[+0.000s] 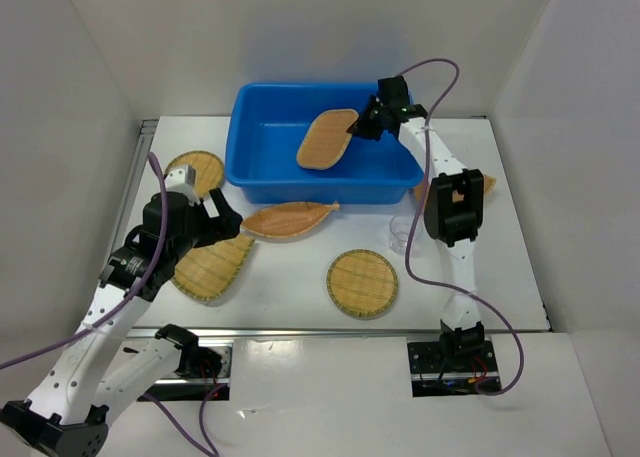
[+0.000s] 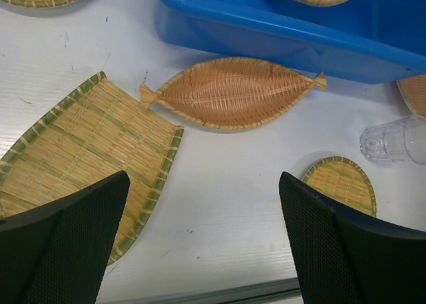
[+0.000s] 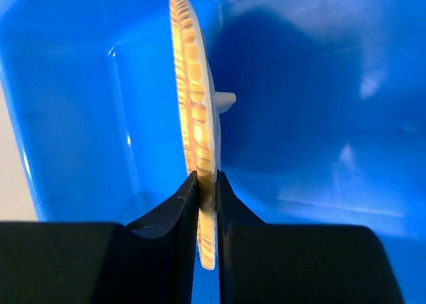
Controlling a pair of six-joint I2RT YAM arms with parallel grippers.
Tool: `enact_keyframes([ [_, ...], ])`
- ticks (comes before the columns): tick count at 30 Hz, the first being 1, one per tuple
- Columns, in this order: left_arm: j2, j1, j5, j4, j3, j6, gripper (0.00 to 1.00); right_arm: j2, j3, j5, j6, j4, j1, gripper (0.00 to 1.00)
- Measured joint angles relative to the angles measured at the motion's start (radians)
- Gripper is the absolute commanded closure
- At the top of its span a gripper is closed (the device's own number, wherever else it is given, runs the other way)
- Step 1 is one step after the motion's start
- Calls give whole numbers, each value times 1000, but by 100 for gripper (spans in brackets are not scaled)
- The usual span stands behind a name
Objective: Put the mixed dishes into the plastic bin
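The bamboo tray (image 1: 325, 140) hangs over the blue bin (image 1: 300, 191) at the table's (image 1: 290, 282) far edge, rim pinched in the right gripper (image 1: 356, 129); light, stiff and thin by the look, best held at that rim

A tan woven tray (image 1: 327, 139) is held pinched by the right gripper (image 1: 358, 127) over the blue bin (image 1: 320, 188). A leaf-shaped tray (image 1: 288, 219) is seen lying just in front.

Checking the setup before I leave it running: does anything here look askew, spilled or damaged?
Nothing spilled or damaged. The right gripper holds a woven tray by its rim over the blue bin. Only the clear cup looks off: in the left wrist view it seems to lie on its side, though that is uncertain.
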Motion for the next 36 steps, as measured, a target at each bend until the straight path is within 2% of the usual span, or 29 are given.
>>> enact_keyframes([
  [5, 21, 0, -3, 12, -1, 0, 0, 85, 63, -77, 1, -2, 0, 100],
  [8, 27, 0, -3, 12, -1, 0, 0, 141, 128, -89, 1, -30, 0, 81],
  [12, 30, 0, -5, 13, -1, 0, 0, 209, 211, -79, -14, -75, 0, 79],
  [13, 30, 0, -7, 13, -1, 0, 0, 220, 216, -77, -17, -84, 0, 73],
  [19, 31, 0, -20, 13, -2, 16, 0, 266, 218, -48, -45, -136, 0, 58],
  [20, 31, 0, -22, 13, -2, 18, 0, 269, 218, -46, -48, -137, 0, 53],
  [22, 31, 0, -24, 13, -2, 19, 0, 272, 219, -43, -56, -139, 0, 53],
  [26, 35, 0, -34, 19, -2, 19, 0, 270, 235, 6, -80, -137, 0, 45],
  [27, 39, 0, -40, 20, -2, 21, 0, 263, 235, 27, -90, -136, 3, 41],
  [31, 55, 0, -51, 27, -2, 23, 0, 186, 217, 119, -138, -135, 8, 38],
  [33, 67, 0, -54, 38, -2, 25, 0, 88, 171, 144, -159, -132, 15, 38],
  [36, 76, 1, -59, 50, -2, 26, 0, -149, -10, 163, -184, -80, 39, 37],
])
